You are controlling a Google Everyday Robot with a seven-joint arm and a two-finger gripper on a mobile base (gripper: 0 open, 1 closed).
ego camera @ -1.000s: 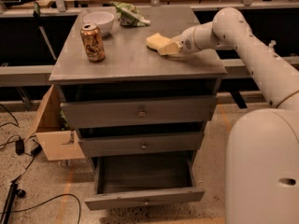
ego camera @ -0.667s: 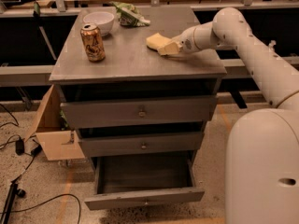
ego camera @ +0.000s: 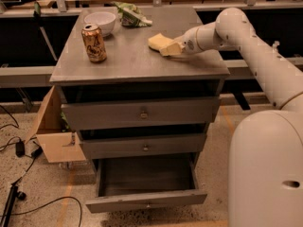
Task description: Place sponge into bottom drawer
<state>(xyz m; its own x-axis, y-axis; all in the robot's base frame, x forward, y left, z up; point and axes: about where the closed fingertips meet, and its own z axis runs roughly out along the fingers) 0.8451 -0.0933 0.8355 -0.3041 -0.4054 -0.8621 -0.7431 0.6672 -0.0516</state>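
Yellow sponge (ego camera: 157, 40) lies near the right edge of the bench (ego camera: 132, 63), my gripper (ego camera: 167, 49) seemingly touching it; clenched or released, I cannot tell.

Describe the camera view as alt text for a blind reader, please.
The gripper meets the sponge on the cabinet top, right of centre, while the bottom drawer stands pulled open below. A can, a bowl and a green packet sit at the back left.

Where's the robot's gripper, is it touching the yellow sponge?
Cannot tell. The camera view shows the gripper over the cabinet top at the right edge of the sponge; both pale yellow shapes merge, hiding any gap.
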